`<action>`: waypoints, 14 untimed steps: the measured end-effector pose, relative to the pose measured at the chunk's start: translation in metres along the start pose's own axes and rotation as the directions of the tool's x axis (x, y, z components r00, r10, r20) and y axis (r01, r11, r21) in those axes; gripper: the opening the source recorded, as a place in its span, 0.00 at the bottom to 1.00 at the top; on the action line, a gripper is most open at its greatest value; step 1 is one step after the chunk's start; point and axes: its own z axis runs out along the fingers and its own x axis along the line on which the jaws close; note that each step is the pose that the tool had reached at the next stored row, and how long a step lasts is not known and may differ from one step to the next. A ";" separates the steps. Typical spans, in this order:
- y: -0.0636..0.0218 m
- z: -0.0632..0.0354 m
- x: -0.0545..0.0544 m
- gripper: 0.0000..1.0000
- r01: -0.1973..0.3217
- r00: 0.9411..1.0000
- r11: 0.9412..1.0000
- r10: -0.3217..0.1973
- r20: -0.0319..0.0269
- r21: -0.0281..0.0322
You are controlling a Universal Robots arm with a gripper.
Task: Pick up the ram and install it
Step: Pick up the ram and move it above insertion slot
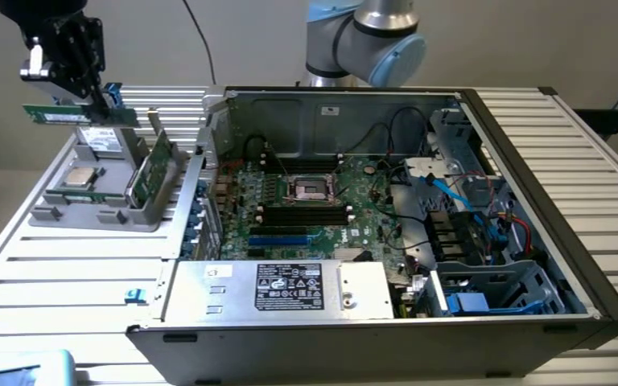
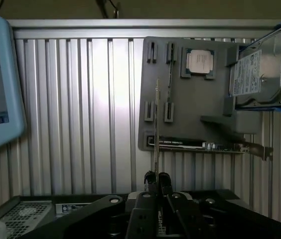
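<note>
Slatted metal table (image 1: 62, 265), open computer case (image 1: 331, 121): the gripper (image 1: 92, 103) clamps the ram (image 1: 60, 114) in the air above a grey parts holder (image 1: 94, 211).

Exterior view: the ram hangs level at the exterior view's left, well apart from the dark memory slots (image 1: 303, 213) on the motherboard (image 1: 368, 201). Cables and case walls crowd those slots, so a clipped edge could twist the stick in its hold. Wrist view: the gripper (image 2: 157, 178) is closed on the ram (image 2: 156, 119), pinching it at one short stretch, with the holder (image 2: 195, 119), a processor (image 2: 200, 60) and a drive (image 2: 260, 69) beyond. So narrow a hold probably lets the board pivot, and a tilted stick would likely jam. It looks long, narrow and green from outside, and a thin sliver edge-on here.
</note>
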 end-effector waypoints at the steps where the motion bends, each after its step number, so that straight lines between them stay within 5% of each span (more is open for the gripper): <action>1: -0.0039 -0.0014 0.000 0.14 0.000 1.000 1.000 0.000 0.000 0.000; 14: -0.0596 -0.0162 -0.001 0.14 0.000 1.000 1.000 0.000 0.000 -0.009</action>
